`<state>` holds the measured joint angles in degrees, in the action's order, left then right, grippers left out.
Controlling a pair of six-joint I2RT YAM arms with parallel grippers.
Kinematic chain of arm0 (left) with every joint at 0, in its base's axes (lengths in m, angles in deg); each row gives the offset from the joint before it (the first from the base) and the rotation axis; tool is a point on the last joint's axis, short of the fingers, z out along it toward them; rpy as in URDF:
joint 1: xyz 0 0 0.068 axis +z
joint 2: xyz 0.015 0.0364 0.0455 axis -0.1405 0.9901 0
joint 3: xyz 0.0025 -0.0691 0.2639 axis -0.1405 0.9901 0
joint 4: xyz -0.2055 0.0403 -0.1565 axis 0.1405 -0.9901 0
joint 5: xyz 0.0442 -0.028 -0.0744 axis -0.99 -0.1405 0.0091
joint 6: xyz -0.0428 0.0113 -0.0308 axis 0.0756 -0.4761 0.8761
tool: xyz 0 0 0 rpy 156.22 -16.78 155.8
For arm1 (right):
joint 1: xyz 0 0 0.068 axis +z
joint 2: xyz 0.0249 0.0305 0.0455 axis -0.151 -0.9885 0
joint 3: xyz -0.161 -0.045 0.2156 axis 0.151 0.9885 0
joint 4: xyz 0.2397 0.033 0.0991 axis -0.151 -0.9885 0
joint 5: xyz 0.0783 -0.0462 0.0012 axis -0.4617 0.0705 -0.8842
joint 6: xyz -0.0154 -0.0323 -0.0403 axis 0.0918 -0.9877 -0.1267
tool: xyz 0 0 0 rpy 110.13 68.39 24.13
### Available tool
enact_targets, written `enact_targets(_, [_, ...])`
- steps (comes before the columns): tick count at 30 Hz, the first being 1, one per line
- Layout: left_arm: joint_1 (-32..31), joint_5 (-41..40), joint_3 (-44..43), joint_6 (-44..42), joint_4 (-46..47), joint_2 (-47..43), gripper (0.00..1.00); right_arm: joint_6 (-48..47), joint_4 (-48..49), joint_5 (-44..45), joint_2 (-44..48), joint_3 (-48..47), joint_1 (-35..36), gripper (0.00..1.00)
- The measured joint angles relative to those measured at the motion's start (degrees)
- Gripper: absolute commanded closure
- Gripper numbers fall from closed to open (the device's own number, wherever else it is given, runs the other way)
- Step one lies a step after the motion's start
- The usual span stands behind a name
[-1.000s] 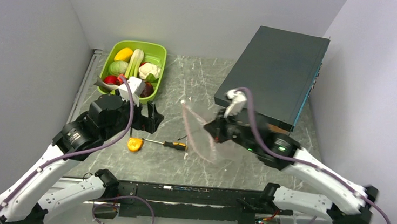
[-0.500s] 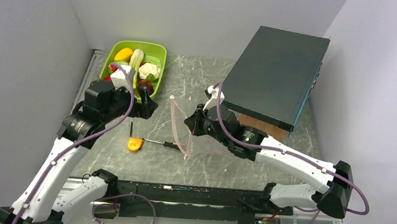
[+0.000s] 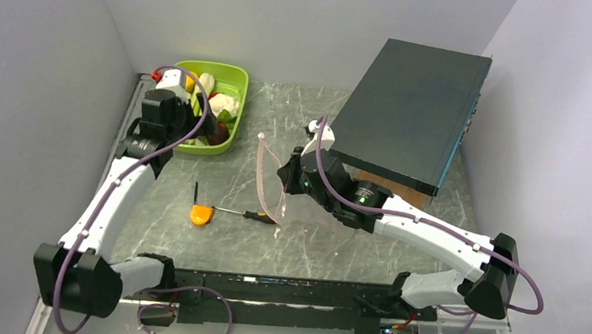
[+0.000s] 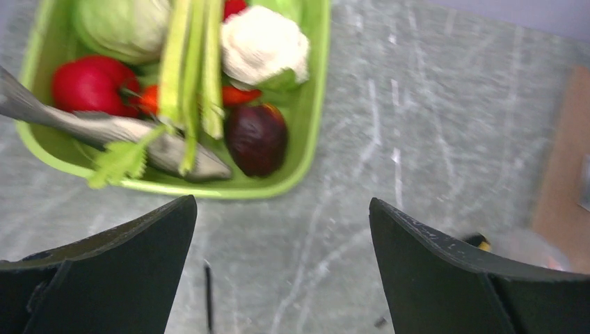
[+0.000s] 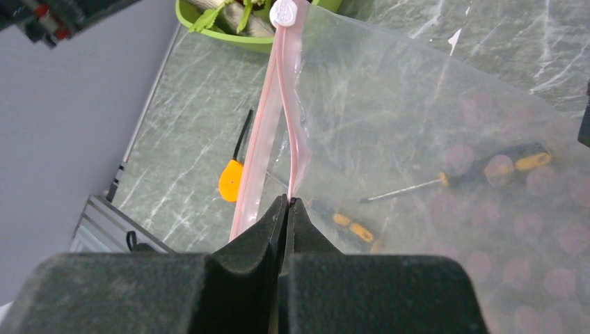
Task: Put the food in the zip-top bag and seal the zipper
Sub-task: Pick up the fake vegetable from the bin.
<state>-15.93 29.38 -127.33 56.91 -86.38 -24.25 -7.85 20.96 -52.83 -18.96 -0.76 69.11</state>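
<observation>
The food lies in a lime-green tray (image 4: 309,132) at the back left: white cauliflower (image 4: 264,45), a leafy green head (image 4: 118,24), a dark purple-red round piece (image 4: 256,138) and red pieces (image 4: 90,83). My left gripper (image 4: 282,202) hangs open over the table just in front of the tray, with nothing between its fingers. My right gripper (image 5: 287,200) is shut on one lip of the pale pink zipper (image 5: 278,104) and holds the clear zip-top bag (image 5: 431,139) up at mid-table (image 3: 274,193). The two pink lips stand apart, and a white slider (image 5: 284,12) sits at the far end.
An orange tape measure (image 3: 201,215) and a yellow-and-black screwdriver (image 3: 260,216) lie on the table below the bag. A big black box (image 3: 411,112) leans at the back right over a brown board (image 3: 392,190). A grey toy fish (image 4: 104,129) and green stalks also fill the tray.
My left arm has swung back from beside the tape measure to the tray, still open. The right gripper has carried the bag left toward mid-table, still shut on it.
</observation>
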Motion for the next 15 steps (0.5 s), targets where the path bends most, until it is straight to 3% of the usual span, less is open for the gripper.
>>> enact_targets(6, [1.99,-7.28,-1.81,-6.43,7.5,10.51,0.0,-0.24,-0.09,0.57,1.09,0.92,0.0,1.0])
enact_targets(11, [5.53,-7.52,-6.64,-8.61,8.7,20.46,0.01,0.22,-0.39,0.52,2.62,3.04,0.0,1.0])
enact_targets(15, [7.61,-6.38,-6.88,-9.25,9.33,23.06,0.03,0.2,-0.85,0.31,2.58,3.23,0.0,1.0])
